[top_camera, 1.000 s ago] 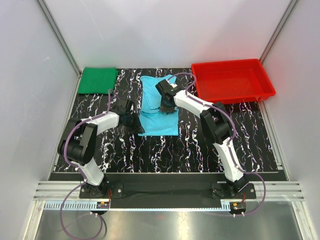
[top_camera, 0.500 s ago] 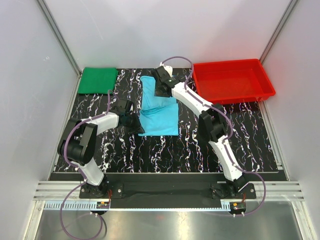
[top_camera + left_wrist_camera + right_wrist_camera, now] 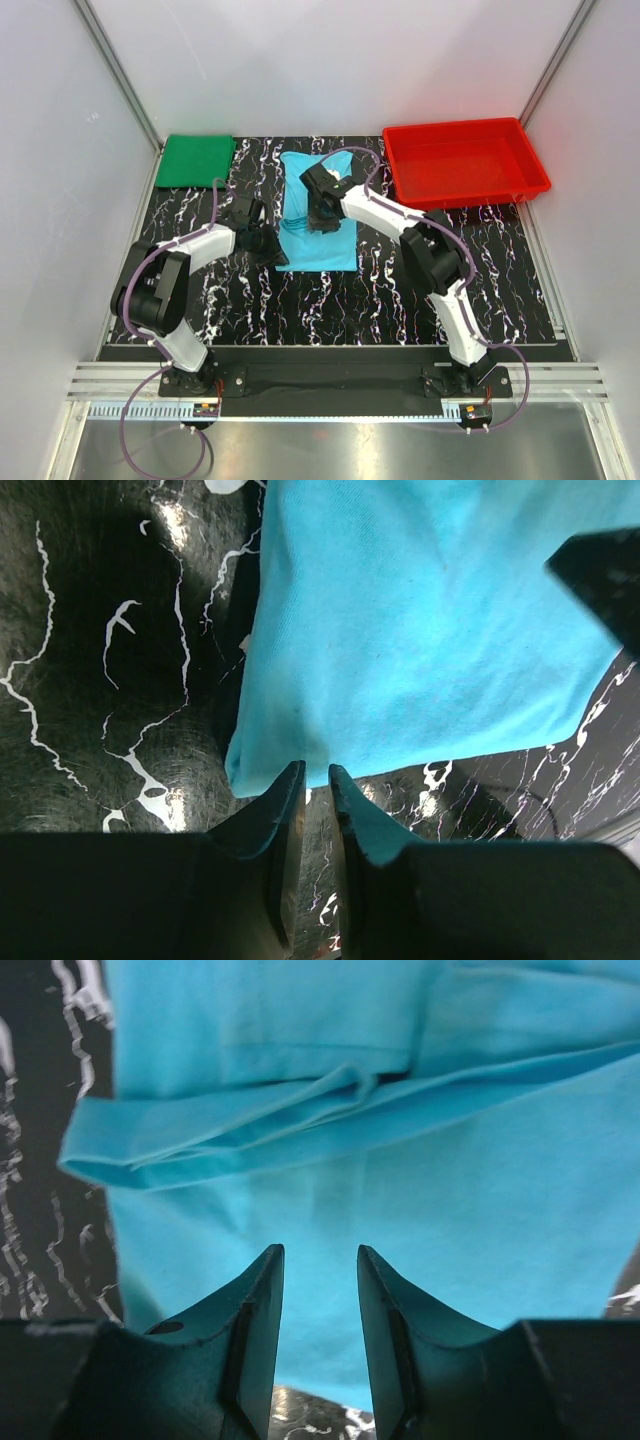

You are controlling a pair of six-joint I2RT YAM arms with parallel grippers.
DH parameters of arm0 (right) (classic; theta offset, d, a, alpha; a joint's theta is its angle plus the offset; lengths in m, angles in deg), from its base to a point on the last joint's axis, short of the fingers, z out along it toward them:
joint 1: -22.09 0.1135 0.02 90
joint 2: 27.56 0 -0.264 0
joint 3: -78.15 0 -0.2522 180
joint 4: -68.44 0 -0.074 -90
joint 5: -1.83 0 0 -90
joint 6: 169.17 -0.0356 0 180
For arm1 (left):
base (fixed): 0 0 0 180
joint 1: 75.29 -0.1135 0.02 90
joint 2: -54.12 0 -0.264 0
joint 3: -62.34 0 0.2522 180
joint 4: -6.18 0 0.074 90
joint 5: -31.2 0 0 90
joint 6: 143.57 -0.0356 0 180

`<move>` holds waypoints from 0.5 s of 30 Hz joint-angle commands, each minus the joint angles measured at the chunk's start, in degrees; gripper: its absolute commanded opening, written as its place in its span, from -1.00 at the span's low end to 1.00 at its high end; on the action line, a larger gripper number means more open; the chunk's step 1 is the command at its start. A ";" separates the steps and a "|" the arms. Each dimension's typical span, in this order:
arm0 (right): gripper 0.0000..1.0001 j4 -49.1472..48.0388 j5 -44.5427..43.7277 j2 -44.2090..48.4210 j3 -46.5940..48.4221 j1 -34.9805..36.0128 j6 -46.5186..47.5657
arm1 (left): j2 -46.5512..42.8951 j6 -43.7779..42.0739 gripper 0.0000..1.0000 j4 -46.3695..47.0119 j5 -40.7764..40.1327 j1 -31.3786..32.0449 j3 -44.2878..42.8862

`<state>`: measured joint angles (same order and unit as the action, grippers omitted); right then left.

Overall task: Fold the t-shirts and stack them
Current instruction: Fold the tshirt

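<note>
The light cyan t-shirt (image 3: 320,250) lies flat as a tall rectangle at the mat's middle back. The dark green t-shirt (image 3: 195,160) rests folded at the far left corner. My left gripper (image 3: 272,247) is low at the cyan shirt's near left corner. In the left wrist view its jaws (image 3: 312,767) stand a narrow slit apart, tips at the cloth's edge (image 3: 420,630), with bare mat showing between them. My right gripper (image 3: 318,218) hovers over the shirt's middle. Its jaws (image 3: 320,1250) are open with nothing between them, above smooth cloth and a folded ridge (image 3: 250,1125).
A red plastic tray (image 3: 465,185) stands at the far right corner, right of the cyan shirt. The black marbled mat (image 3: 330,310) runs toward the arm bases. White walls close in the left, back and right.
My right gripper swung from the shirt's far end back over its middle. The far part of the shirt lies as it did before. The left gripper stayed at the near left corner.
</note>
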<state>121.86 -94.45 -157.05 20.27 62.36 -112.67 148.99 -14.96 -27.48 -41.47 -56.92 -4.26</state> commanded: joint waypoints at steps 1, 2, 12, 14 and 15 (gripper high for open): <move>-0.15 -3.44 2.15 -0.13 2.73 1.91 -1.57 | 0.05 0.41 -0.60 2.32 1.40 -0.53 0.63; -0.15 -3.62 2.33 -0.84 3.17 2.09 -1.75 | 0.23 0.41 -0.60 2.50 1.40 -0.62 0.72; -0.12 -2.84 -3.38 -9.63 17.31 1.83 2.38 | 0.32 1.90 -0.62 4.17 1.75 -1.23 4.14; -0.12 -2.13 -3.73 -12.79 22.76 1.39 3.87 | 0.05 2.43 -0.62 5.13 1.84 -1.23 5.55; -0.12 -1.43 -4.34 -13.85 26.95 1.13 4.22 | -0.21 2.35 -0.63 5.05 1.84 -1.15 5.99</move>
<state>120.27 -95.35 -168.94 38.59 64.30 -111.34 149.10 -13.19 -24.42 -40.38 -58.01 -0.08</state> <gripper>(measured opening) 0.439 0.190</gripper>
